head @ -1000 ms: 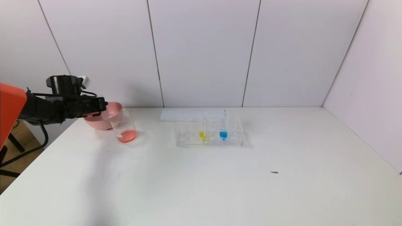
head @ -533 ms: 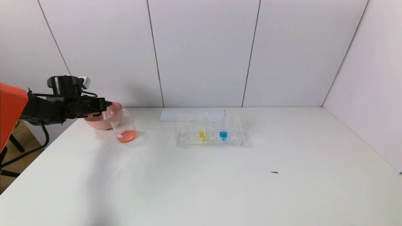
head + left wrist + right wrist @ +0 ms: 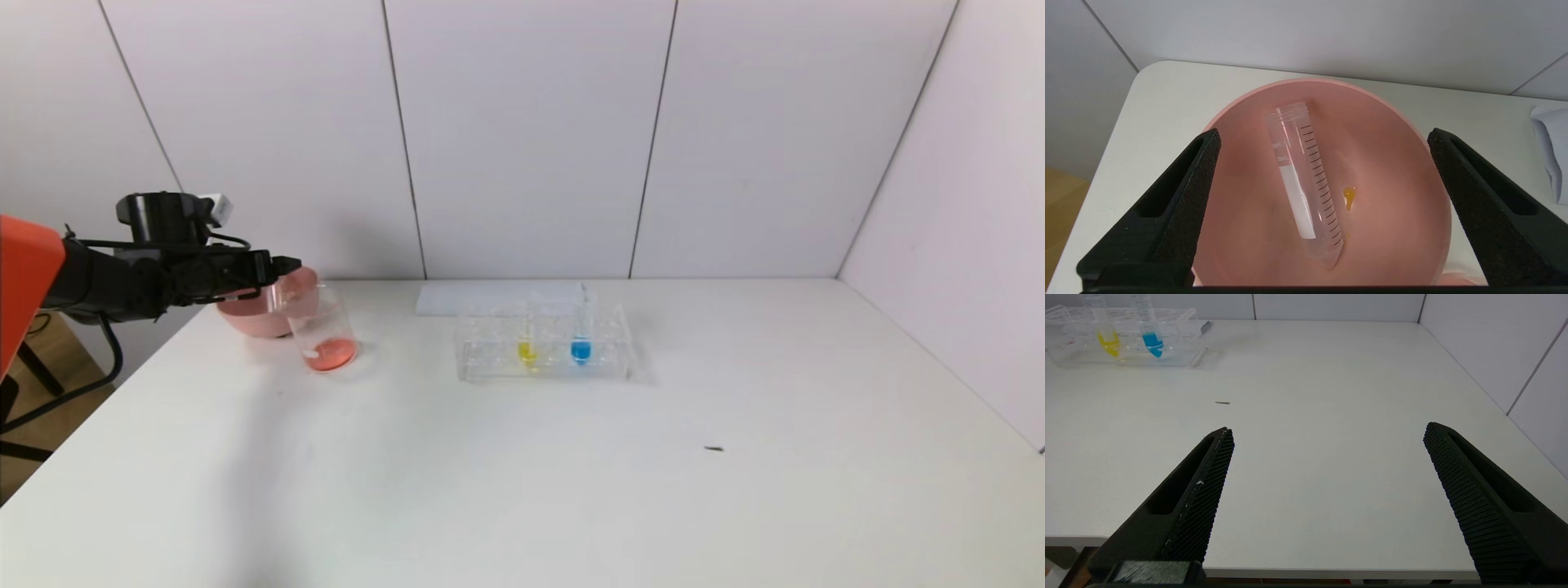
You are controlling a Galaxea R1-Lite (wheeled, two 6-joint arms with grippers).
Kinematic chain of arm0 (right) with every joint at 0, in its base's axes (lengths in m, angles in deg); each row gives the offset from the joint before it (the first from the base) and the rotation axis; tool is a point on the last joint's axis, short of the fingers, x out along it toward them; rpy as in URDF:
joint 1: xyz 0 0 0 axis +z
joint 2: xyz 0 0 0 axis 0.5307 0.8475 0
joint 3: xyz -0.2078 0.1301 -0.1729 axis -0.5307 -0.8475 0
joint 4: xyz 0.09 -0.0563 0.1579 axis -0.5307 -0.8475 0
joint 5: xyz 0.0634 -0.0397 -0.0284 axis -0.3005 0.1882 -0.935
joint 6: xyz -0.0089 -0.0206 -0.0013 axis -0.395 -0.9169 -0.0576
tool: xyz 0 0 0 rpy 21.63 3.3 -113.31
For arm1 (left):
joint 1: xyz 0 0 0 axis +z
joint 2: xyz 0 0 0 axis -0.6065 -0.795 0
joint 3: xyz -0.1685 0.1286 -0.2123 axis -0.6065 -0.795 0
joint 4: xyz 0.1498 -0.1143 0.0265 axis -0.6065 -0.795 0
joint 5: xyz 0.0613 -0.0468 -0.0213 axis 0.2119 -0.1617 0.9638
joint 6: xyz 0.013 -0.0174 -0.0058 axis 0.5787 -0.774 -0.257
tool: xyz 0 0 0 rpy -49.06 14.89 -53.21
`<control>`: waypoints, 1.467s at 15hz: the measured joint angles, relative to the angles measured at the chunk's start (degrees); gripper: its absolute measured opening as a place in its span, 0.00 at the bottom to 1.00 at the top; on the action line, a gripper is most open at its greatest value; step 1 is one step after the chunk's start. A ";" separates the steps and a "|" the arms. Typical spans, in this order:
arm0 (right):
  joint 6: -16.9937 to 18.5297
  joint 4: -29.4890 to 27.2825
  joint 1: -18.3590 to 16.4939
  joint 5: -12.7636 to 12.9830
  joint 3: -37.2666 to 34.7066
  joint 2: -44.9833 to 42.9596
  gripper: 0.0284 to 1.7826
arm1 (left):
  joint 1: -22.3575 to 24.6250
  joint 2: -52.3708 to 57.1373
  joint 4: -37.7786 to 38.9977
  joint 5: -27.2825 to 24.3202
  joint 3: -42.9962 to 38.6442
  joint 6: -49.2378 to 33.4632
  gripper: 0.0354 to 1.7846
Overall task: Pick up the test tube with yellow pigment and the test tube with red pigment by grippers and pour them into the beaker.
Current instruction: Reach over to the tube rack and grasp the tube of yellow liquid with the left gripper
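Observation:
My left gripper [image 3: 287, 266] [image 3: 1323, 132] hovers open over the pink bowl [image 3: 245, 320] [image 3: 1404, 134] at the table's far left. Inside the bowl lies the test tube with red pigment [image 3: 1306, 183], loose between the spread jaws and drained to an orange trace at its tip. An orange drop [image 3: 1350, 195] sits beside it. The beaker [image 3: 322, 327] stands just right of the bowl with red-orange liquid at its bottom. The test tube with yellow pigment [image 3: 527, 345] [image 3: 1108, 339] stands upright in the clear rack [image 3: 608, 343]. My right gripper [image 3: 1329, 428] hangs open above the table's near edge, holding nothing.
A blue-liquid tube [image 3: 580, 341] [image 3: 1152, 338] stands in the rack right of the yellow one. White paper [image 3: 490, 297] lies behind the rack. A small dark speck [image 3: 714, 448] is on the table towards the right. The table's left edge runs close by the bowl.
The left gripper's jaws have spread apart over the pink bowl. The arm itself has barely shifted. Beaker and rack have not moved.

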State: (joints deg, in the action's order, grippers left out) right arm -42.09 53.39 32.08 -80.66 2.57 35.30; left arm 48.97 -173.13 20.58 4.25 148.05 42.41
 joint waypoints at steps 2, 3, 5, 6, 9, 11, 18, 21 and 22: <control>0.00 0.00 0.05 0.00 0.00 0.00 0.95 | -0.04 1.71 0.05 0.00 -0.83 0.09 0.99; 0.00 0.00 0.02 0.00 0.00 0.00 0.95 | -0.06 2.84 0.05 0.00 -1.33 0.13 0.99; 0.02 0.00 0.02 0.00 0.00 0.00 0.95 | -0.17 5.24 -0.09 0.00 -2.34 0.24 0.99; 0.02 0.00 0.02 0.00 0.00 0.00 0.95 | -0.22 6.56 -0.20 -0.02 -3.01 0.33 0.99; 0.02 0.00 0.02 0.00 0.00 0.00 0.95 | -0.67 11.13 -0.37 -0.13 -5.29 0.68 0.99; 0.02 0.02 0.02 0.00 0.00 0.00 0.95 | -1.71 14.69 -0.39 -0.27 -7.52 0.74 0.99; 0.00 0.00 0.02 0.00 0.00 0.00 0.95 | -3.61 27.01 -0.48 -0.82 -15.60 4.07 0.99; 0.02 0.00 0.00 0.00 0.00 0.00 0.95 | -4.99 32.15 -0.54 -0.90 -18.99 4.47 0.99; 0.00 0.00 0.00 0.00 0.00 0.00 0.95 | -5.60 33.62 -0.72 -0.90 -20.10 5.32 0.99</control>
State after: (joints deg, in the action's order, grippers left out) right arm -42.09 53.39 32.08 -80.66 2.57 35.30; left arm 43.37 -139.51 19.86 3.34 127.95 47.72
